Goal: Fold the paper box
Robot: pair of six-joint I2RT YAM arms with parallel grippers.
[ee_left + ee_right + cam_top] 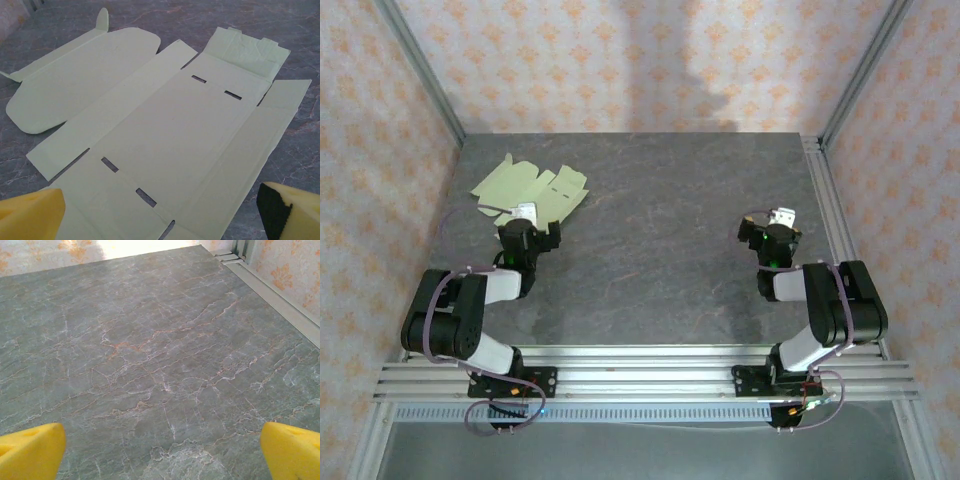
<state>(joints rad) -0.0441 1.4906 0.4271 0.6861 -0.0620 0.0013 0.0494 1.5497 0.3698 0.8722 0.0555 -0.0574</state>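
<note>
Both gape empty: left end effector over the flat, unfolded yellow-green paper box, right end effector apart

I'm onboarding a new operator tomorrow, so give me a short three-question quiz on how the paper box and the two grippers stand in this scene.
1. Fill in: the right gripper hangs above the table with its jaws ____.
2. True or false: the paper box is already folded shut.
3. Which is closest to the paper box? A. left gripper B. right gripper C. both equally

Key: 1 open. 2 false; it lies as a flat, unfolded sheet. 3 A.
</note>
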